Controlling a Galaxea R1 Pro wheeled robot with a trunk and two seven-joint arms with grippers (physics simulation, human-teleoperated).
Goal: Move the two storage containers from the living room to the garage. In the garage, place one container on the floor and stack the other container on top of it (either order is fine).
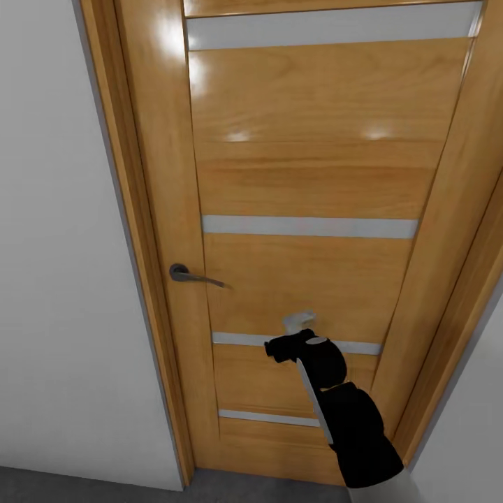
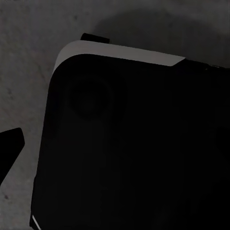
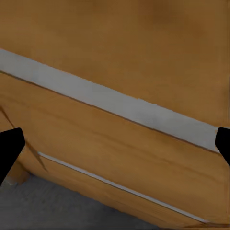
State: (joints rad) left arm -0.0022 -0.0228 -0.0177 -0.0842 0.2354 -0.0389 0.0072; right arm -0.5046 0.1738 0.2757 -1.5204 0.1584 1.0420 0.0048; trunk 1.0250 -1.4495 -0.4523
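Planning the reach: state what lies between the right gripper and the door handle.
Head view: bare wood door panel between the right gripper and door handle; nothing else.

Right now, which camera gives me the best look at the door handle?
The head view: the door handle shows whole on the wooden door, left of the right gripper. The right wrist view has door panel and grey strips; the left wrist view, dark robot body over floor.
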